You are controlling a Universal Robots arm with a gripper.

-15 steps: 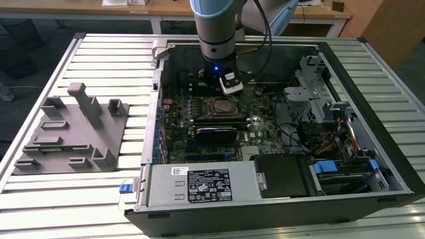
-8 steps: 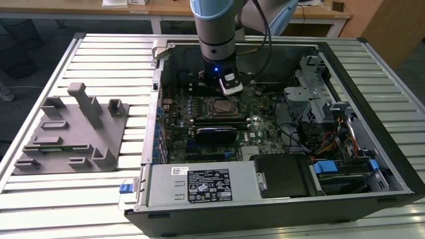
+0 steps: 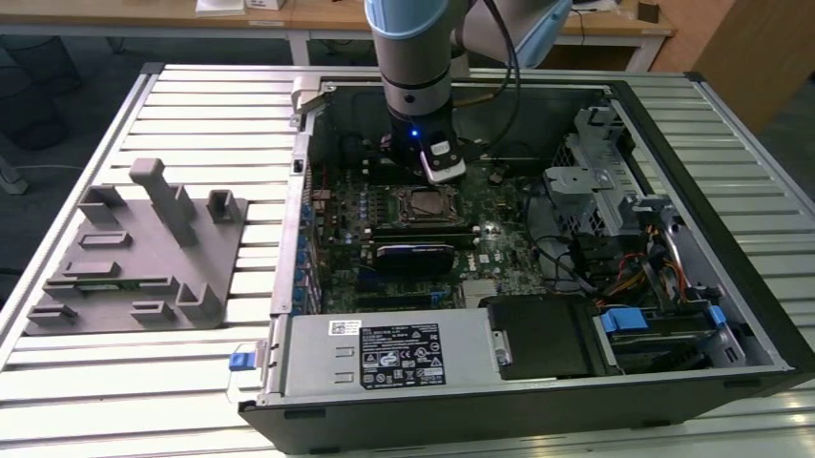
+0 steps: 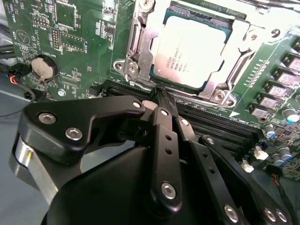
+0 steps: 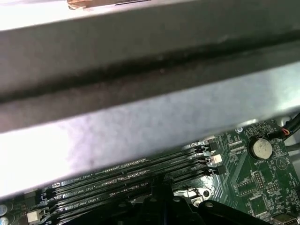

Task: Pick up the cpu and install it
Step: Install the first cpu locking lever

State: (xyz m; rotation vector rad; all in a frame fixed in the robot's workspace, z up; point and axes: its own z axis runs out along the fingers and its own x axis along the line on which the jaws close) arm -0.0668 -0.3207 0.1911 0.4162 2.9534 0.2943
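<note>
End effector (image 4: 161, 96) fingers pressed together, empty, just beside cpu (image 4: 190, 49) seated in socket.

Above socket (image 4: 187, 51): open | case wall (image 5: 140, 117) close beside gripper (image 4: 161, 93) | drive cage (image 3: 598, 181) at exterior view's right

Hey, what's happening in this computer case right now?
The robot arm is reaching into the open computer case, with its gripper shut and holding nothing, just beside the socket. The cpu already sits in the motherboard socket, its silvery top facing up. The grey holder block sits outside on the table.
</note>
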